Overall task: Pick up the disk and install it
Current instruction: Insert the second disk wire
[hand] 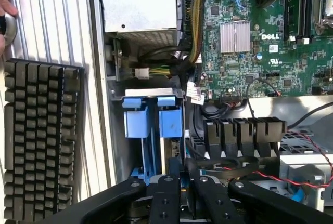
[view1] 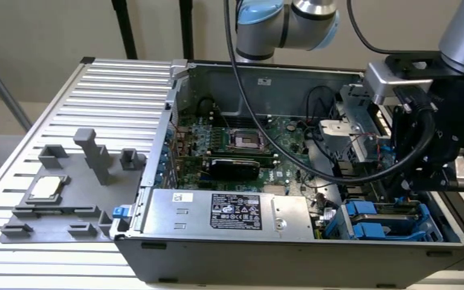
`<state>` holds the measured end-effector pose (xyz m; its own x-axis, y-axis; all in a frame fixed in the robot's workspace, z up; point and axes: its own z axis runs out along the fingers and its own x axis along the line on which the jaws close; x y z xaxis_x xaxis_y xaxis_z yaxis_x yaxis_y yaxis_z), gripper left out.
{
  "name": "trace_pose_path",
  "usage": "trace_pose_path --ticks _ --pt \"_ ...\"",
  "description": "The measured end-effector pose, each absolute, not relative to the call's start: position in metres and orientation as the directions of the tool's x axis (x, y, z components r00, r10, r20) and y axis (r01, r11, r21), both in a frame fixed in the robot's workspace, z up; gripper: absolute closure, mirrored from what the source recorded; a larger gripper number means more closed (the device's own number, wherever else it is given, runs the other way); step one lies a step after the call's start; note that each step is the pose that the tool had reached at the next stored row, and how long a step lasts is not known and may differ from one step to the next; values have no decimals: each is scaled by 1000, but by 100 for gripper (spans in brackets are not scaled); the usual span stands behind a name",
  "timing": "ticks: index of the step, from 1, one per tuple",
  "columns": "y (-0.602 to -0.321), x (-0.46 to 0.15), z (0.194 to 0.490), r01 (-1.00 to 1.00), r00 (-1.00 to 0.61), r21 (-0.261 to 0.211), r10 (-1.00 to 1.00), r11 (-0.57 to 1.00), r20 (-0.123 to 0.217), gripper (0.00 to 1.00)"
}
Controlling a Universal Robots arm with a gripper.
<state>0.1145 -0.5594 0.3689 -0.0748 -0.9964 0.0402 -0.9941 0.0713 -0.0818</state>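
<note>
1. Exterior view, placement: case (view1: pixel 296 254) lies on its side on the slatted counter (view1: pixel 111 96) with its panel off, so the inside opens upward to the arm. The tool (view1: pixel 411 194) reaches down into the drive bay at the corner on the exterior view's right, just above the disk (view1: pixel 365 208). The disk stands on edge in the bay beside a second blue carrier (view1: pixel 379 230), which suggests it is being seated rather than fetched. Whether the tool is clamped or loose I cannot tell.

2. Exterior view, materials: power supply (view1: pixel 224 208) is a flat grey metal box with a black label, set along the near wall. The motherboard (view1: pixel 240 142) is green and crowded with dark slots. On the exterior view's left a matt grey fixture (view1: pixel 70 211) with upright posts holds a small silver chip (view1: pixel 46 187).

3. Wrist view, placement: disk (hand: pixel 170 125) runs straight toward the tool (hand: pixel 183 176), edge-on, so the tool meets its narrow sides. The other carrier (hand: pixel 133 117) stands just beside it, parallel.

4. Wrist view, materials: both carriers are glossy bright blue plastic, and a dull silver edge shows under the disk's tab. The tool is black, with bolted links. A ribbed silver heatsink (hand: pixel 234 37) sits on the board. A black keyboard (hand: pixel 41 141) lies outside the case wall, and a person's hand (hand: pixel 5 5) rests near it.
</note>
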Motion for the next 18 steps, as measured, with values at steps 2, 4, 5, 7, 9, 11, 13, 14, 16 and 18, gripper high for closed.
trace_pose_path --ticks 2,4,5,7,9,11,13,14,16,18 --pt "-561 113 366 -993 -75 -89 -996 71 39 83" --pt "-561 112 364 -993 -74 -95 -997 70 38 83" --pt "-562 111 363 -993 -73 -99 -997 69 37 83" --pt "-562 111 361 -992 -71 -110 -997 67 36 83" --pt "-562 110 358 -991 -67 -122 -997 62 35 83" --pt "-562 108 356 -989 -62 -133 -997 57 35 83" --pt "-562 104 355 -989 -58 -138 -998 53 34 83" --pt "-562 103 354 -989 -56 -140 -998 50 34 83" --pt "-562 100 354 -989 -51 -143 -998 45 34 83" --pt "-562 97 353 -988 -45 -146 -998 40 34 83"
